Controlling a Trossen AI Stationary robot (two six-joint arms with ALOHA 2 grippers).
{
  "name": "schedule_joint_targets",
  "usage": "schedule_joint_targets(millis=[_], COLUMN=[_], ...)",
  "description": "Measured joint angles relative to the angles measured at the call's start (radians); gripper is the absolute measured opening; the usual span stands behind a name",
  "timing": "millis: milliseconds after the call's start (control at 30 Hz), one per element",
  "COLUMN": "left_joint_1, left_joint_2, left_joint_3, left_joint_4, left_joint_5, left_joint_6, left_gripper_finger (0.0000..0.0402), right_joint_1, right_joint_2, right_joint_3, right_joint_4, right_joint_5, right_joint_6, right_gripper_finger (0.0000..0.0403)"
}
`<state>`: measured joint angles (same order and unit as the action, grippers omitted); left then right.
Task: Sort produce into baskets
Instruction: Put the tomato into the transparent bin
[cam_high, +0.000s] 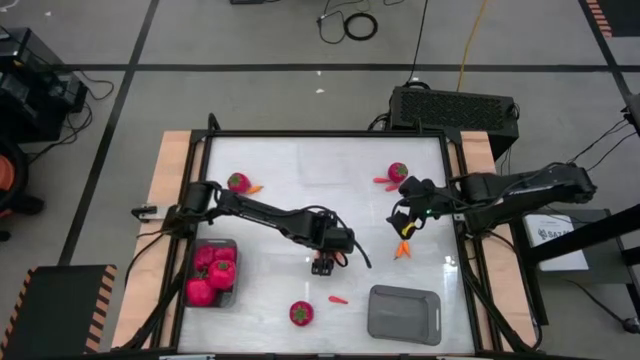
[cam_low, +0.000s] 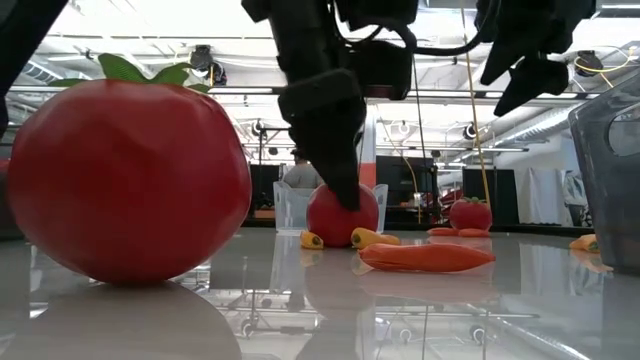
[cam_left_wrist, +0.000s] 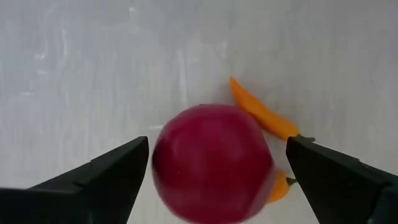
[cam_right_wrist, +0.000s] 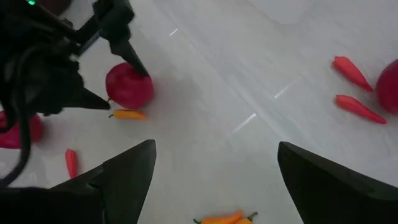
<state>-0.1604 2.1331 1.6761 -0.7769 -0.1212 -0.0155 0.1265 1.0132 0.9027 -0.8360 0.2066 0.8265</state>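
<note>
Left gripper (cam_high: 322, 266), fingers spread wide, straddles a round red tomato (cam_left_wrist: 211, 163) near the table's (cam_high: 270, 160) centre, an orange pepper (cam_left_wrist: 261, 115) alongside; right gripper (cam_high: 402, 222) hovers open at three o'clock.

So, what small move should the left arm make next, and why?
Probably lower a little and close on the red tomato. The left gripper is open, with one finger on each side of the tomato and not yet touching it. Two orange peppers lie right beside the tomato, so it should close gently to avoid catching them.
</note>
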Motion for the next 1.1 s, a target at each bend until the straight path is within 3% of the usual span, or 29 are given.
schedule_joint_targets(millis=[467,867,1100], left_joint_1=[0.017,0.025,0.062], left_joint_2=[0.008,0.000,-0.047], left_joint_3=[0.000,0.000,0.000], left_joint_4=[-0.008,-0.006,-0.021], left_joint_5=[0.034,0.037,0.037], left_joint_6=[0.014,-0.058,-0.076], left_gripper_finger=[0.0383,0.0296,0.0283], right_joint_1=[0.000,-0.001,0.000], right_joint_2=[0.022,0.022,0.022], right_joint_3=[0.000,0.000,0.000], right_joint_4=[-0.002,0.000,-0.004], right_joint_5=[0.005,0.007,0.005], right_joint_6=[-0.007,-0.026,-0.027], right_gripper_finger=[0.0329,0.0329,0.0329])
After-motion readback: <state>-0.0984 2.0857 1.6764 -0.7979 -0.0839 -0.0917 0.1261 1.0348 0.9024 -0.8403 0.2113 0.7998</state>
